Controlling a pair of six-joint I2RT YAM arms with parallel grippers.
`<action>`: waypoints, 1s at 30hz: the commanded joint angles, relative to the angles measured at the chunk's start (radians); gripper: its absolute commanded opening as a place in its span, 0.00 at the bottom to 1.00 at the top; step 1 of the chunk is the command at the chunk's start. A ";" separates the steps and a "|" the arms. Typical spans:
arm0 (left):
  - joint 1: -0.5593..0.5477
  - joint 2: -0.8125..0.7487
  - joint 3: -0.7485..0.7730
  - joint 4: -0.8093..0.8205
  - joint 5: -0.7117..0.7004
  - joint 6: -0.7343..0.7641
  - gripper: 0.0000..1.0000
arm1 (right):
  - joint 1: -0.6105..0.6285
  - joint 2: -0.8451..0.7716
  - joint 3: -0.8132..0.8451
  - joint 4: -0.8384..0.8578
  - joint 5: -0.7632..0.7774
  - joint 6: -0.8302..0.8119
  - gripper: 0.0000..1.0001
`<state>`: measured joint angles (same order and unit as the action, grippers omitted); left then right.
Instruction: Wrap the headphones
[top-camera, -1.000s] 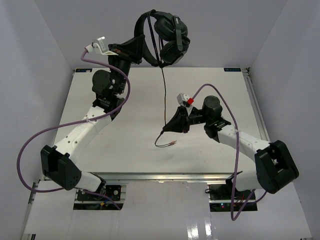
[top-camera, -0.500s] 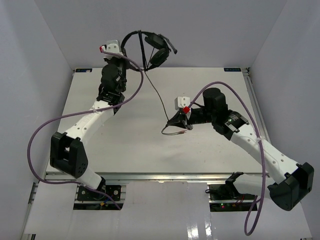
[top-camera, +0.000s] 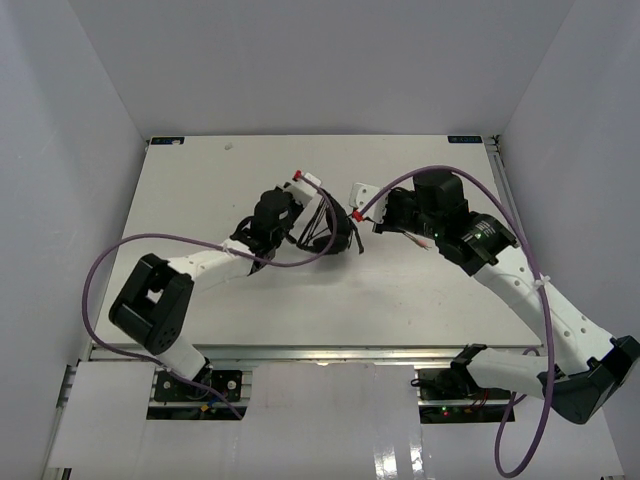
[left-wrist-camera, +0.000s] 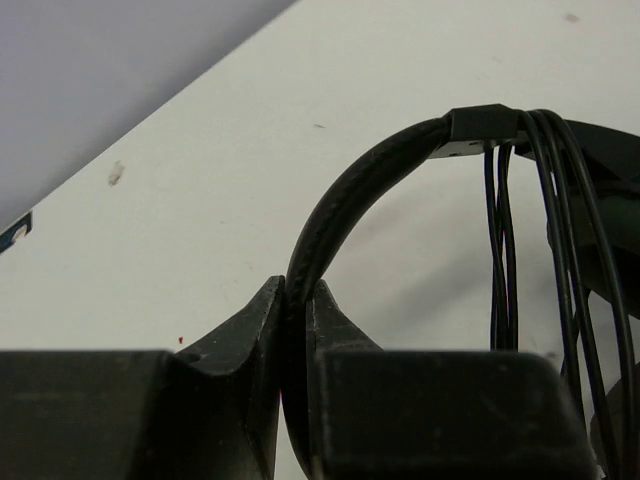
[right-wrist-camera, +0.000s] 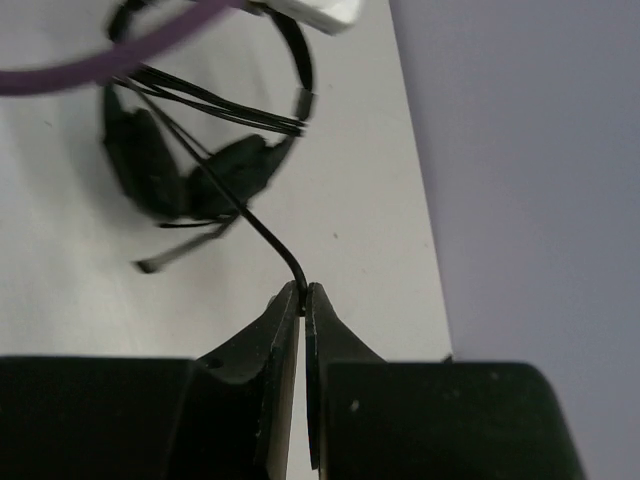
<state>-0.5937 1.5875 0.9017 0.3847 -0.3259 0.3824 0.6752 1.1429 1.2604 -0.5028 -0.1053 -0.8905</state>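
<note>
**Two arms share a headset at mid-table**

The headphones (top-camera: 328, 238) sit at the middle of the white table (top-camera: 200, 180), just right of the left arm's wrist and just left of the right arm's. The left gripper (left-wrist-camera: 297, 292) is clamped on the padded headband (left-wrist-camera: 345, 200), its jaws pressed against both sides of the band. Several turns of the thin black cable (left-wrist-camera: 558, 230) hang looped over the headband, close beside the slider bracket where the band meets an earcup. The right gripper (right-wrist-camera: 302, 292) is pinched shut on a single strand of that cable. The strand bends up out of its fingertips and runs to the left, back to the cable turns on the headphones. Whether the earcups rest on the surface or hang just above it cannot be told. A purple robot cable (top-camera: 110, 265) arcs out to the left of the left arm.
</note>
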 joint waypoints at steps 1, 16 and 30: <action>0.017 -0.265 -0.097 0.008 0.268 0.126 0.00 | -0.009 0.014 -0.033 0.135 0.281 -0.134 0.08; 0.017 -0.525 -0.156 -0.071 0.880 -0.247 0.00 | -0.199 0.062 -0.150 0.286 -0.267 0.105 0.08; 0.017 -0.389 -0.295 0.468 0.674 -0.697 0.00 | -0.330 0.188 -0.615 1.180 -1.044 0.991 0.08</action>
<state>-0.5724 1.1313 0.6182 0.5594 0.3964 -0.1099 0.3541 1.2766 0.7278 0.2984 -1.0424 -0.2176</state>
